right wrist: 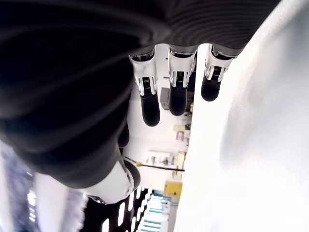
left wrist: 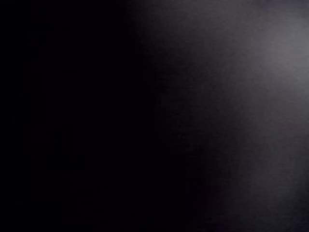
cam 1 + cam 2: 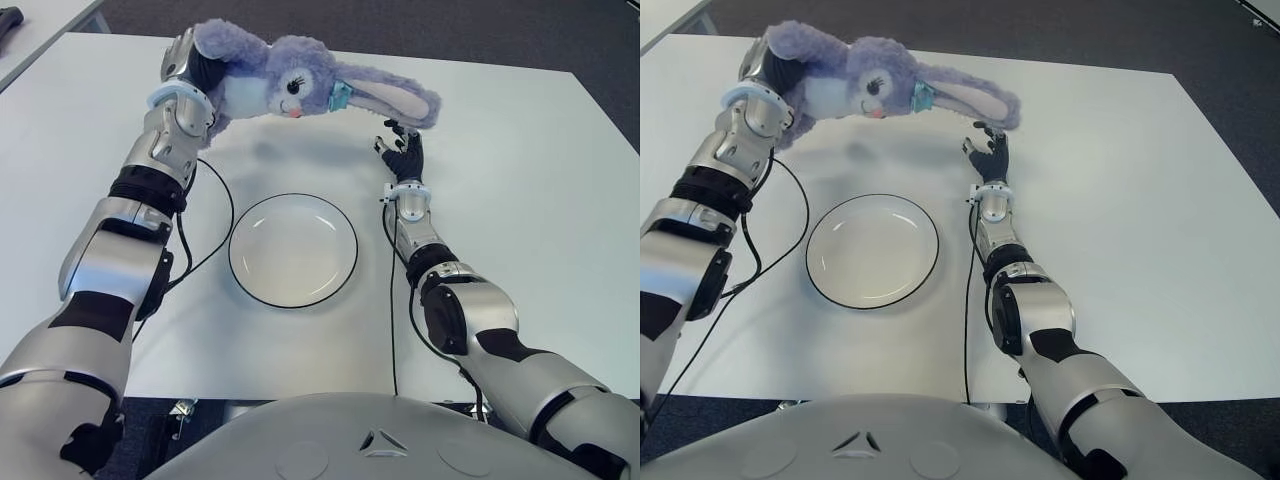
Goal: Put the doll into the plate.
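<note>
Left eye view: left hand point(image 3: 192, 62) fingers clamp the doll point(image 3: 290, 85) above the desk point(image 3: 520, 190), beyond the plate point(image 3: 293, 249); right hand point(image 3: 403, 152) fingers apart under its ear.

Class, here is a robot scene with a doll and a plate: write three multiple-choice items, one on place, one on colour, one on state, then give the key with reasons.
1. Where is the doll?
A. in the plate
B. held above the table
C. on the floor

2. What colour is the doll's fur?
A. purple
B. green
C. orange

3. What does the plate hold?
A. the doll
B. a cup
C. nothing

Key:
1 B, the left hand grips it aloft, beyond the plate.
2 A, lilac fur.
3 C, its white inside is bare.

The right hand is open under the doll's ears.
</note>
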You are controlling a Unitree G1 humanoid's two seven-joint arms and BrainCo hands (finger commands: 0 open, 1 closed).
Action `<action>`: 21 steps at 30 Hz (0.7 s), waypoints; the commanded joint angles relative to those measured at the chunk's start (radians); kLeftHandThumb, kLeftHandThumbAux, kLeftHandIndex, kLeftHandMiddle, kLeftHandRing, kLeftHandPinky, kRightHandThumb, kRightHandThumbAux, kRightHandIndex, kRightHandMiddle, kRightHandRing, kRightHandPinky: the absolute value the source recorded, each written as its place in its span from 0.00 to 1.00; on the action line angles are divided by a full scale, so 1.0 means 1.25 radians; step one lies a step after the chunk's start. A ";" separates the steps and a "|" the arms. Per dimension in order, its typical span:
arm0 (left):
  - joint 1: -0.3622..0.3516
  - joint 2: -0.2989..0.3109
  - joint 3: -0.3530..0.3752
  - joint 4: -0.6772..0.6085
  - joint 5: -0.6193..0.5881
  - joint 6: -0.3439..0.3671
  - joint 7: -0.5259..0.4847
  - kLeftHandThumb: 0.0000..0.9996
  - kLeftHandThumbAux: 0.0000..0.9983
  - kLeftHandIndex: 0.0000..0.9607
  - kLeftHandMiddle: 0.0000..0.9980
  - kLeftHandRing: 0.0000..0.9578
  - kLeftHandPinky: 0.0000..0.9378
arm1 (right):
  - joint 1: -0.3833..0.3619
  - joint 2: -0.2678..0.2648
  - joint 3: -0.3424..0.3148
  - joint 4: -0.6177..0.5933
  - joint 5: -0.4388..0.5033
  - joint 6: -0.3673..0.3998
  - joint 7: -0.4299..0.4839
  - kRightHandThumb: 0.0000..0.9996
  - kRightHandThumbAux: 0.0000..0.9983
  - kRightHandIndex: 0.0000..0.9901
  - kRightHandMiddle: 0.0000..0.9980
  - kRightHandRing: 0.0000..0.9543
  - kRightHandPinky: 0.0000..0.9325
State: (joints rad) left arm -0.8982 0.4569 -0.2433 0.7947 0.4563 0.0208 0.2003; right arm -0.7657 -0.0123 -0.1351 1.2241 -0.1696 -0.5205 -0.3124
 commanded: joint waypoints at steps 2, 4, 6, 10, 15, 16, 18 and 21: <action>0.060 0.025 -0.005 -0.119 0.025 0.037 -0.056 0.98 0.63 0.83 0.85 0.89 0.91 | 0.167 0.029 0.001 0.110 0.000 0.099 0.012 0.49 0.87 0.29 0.18 0.11 0.08; 0.068 0.029 -0.004 -0.140 0.028 0.038 -0.062 0.98 0.63 0.83 0.85 0.89 0.91 | 0.167 0.029 0.002 0.109 -0.002 0.098 0.012 0.49 0.87 0.29 0.18 0.12 0.09; 0.075 0.032 -0.003 -0.160 0.031 0.040 -0.068 0.98 0.63 0.83 0.86 0.89 0.90 | 0.167 0.028 0.003 0.110 -0.003 0.098 0.012 0.49 0.87 0.29 0.19 0.12 0.09; 0.087 0.037 0.000 -0.204 0.034 0.049 -0.080 0.99 0.62 0.84 0.86 0.89 0.91 | 0.168 0.028 0.005 0.110 -0.005 0.099 0.010 0.49 0.87 0.30 0.19 0.13 0.09; 0.114 0.042 0.007 -0.295 0.034 0.070 -0.105 1.00 0.62 0.84 0.86 0.90 0.91 | 0.168 0.027 0.007 0.110 -0.007 0.102 0.005 0.48 0.87 0.30 0.19 0.12 0.08; 0.118 0.042 0.008 -0.304 0.034 0.073 -0.108 1.00 0.62 0.84 0.86 0.90 0.91 | 0.168 0.027 0.007 0.110 -0.007 0.102 0.004 0.48 0.87 0.30 0.18 0.12 0.08; 0.124 0.044 0.010 -0.323 0.034 0.077 -0.114 1.00 0.62 0.84 0.86 0.90 0.91 | 0.167 0.027 0.007 0.111 -0.008 0.103 0.004 0.48 0.87 0.30 0.18 0.12 0.08; 0.135 0.048 0.013 -0.350 0.033 0.074 -0.124 1.00 0.62 0.84 0.86 0.90 0.90 | 0.166 0.028 0.007 0.111 -0.008 0.106 0.002 0.48 0.87 0.30 0.18 0.11 0.07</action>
State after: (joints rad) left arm -0.7742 0.5013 -0.2406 0.4298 0.4892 0.0975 0.0903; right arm -0.7658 -0.0137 -0.1297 1.2243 -0.1746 -0.5204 -0.3128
